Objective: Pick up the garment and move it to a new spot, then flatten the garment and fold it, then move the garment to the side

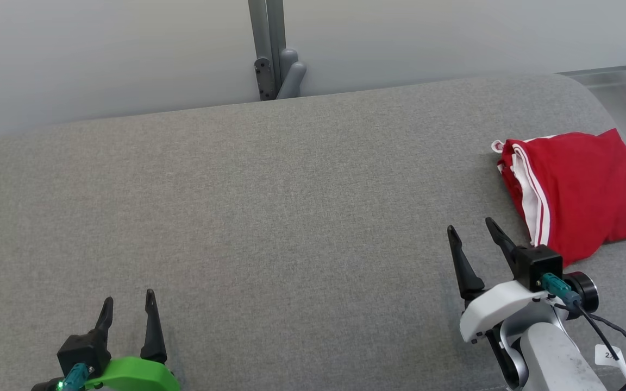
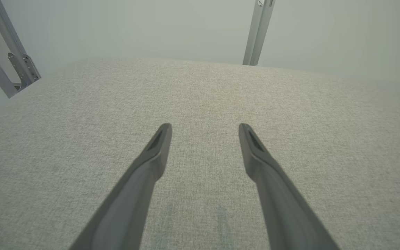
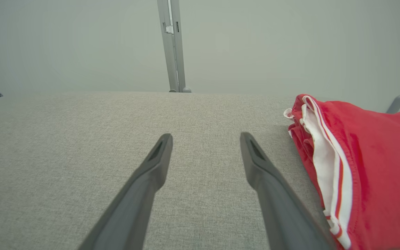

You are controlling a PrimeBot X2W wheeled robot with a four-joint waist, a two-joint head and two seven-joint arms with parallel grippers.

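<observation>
Red garment [image 1: 582, 190] with white side stripes lies folded in a bundle on the grey fabric surface [image 1: 269, 217], at its right side near the edge. Right gripper [image 1: 473, 228] just left of the garment, fingers spread apart, nothing between them, not touching the cloth; its wrist view shows the garment [image 3: 359, 170] just beside the right-hand finger. Left gripper [image 1: 128, 304] well apart from the garment, far to its left, fingers also spread and empty over bare fabric [image 2: 200, 104]. Grey metal post [image 1: 267, 49] stands behind the surface, well left of the garment.
</observation>
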